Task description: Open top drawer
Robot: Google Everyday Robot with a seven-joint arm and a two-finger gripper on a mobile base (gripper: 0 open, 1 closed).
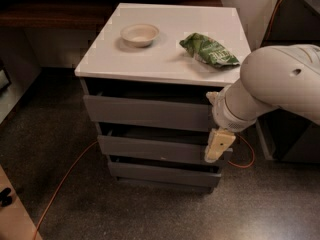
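The top drawer (147,112) is the widest grey flat front, just under the white cabinet top (150,59). Two narrower grey drawer fronts sit below it. My gripper (219,145) hangs at the end of the white arm, in front of the right end of the middle drawer front, just below the top drawer's right end. Its cream-coloured finger (220,143) points down. Whether it touches a drawer front cannot be told.
A small white bowl (140,34) and a green crinkled bag (207,49) lie on the cabinet top. An orange cable (65,176) runs over the dark floor at the left and loops at the right. A dark cabinet (295,129) stands to the right.
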